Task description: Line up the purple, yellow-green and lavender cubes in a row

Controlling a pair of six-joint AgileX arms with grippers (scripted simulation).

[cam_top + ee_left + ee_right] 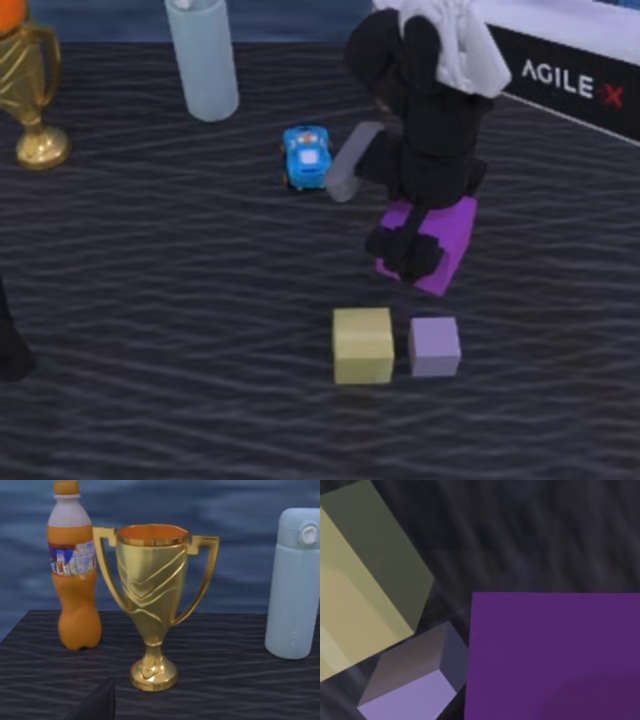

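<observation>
Over the purple cube [447, 247], right gripper [405, 250], fingers straddling it.

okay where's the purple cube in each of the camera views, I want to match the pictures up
Top view: purple cube sits right of centre, under the right gripper, above the lavender cube.
Left wrist view: not in it; only a trophy, a bottle and a flask show.
Right wrist view: purple cube fills the lower right.
Shared landmark: the yellow-green cube beside the lavender cube.
</observation>
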